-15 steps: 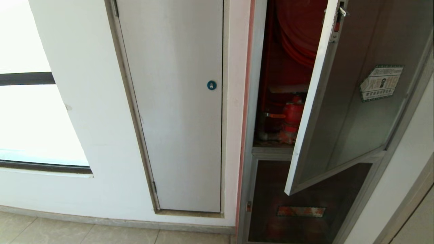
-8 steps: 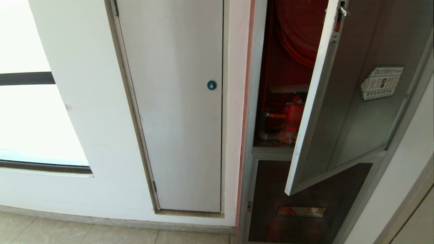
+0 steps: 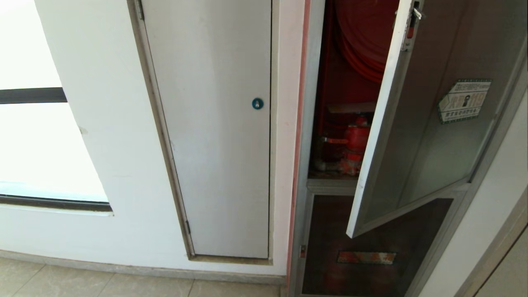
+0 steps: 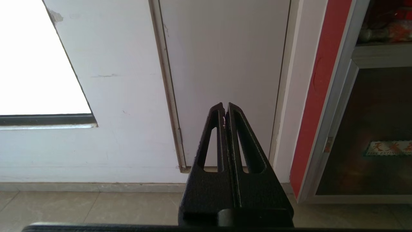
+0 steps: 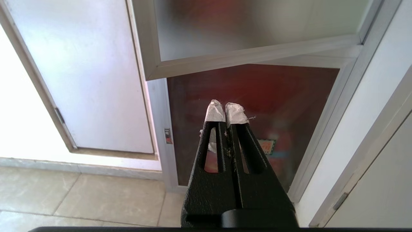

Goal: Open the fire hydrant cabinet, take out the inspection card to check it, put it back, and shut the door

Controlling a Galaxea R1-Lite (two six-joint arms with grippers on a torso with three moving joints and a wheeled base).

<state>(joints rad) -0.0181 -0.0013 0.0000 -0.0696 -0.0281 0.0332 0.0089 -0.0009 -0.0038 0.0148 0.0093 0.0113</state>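
The fire hydrant cabinet [image 3: 307, 123] stands at the right of the head view. Its door [image 3: 416, 136], a dark glass panel with a green-bordered sticker [image 3: 464, 101] and a metal latch [image 3: 412, 20], hangs partly open, swung out from its left edge. Through the gap show the red hose reel [image 3: 363, 37] and the red valve [image 3: 355, 142]. The inspection card is out of view. Neither gripper is in the head view. My left gripper [image 4: 224, 108] is shut and empty, facing the white door low down. My right gripper [image 5: 225, 109], with white-taped tips, is shut and empty below the door's lower corner [image 5: 225, 61].
A plain white door [image 3: 214, 123] with a blue round lock [image 3: 257, 103] fills the wall left of the cabinet. A bright window [image 3: 37, 144] lies further left. Under the open door is a smaller dark panel [image 3: 371, 231] with an orange label [image 3: 366, 257]. Tiled floor [image 3: 123, 284] runs along the wall's foot.
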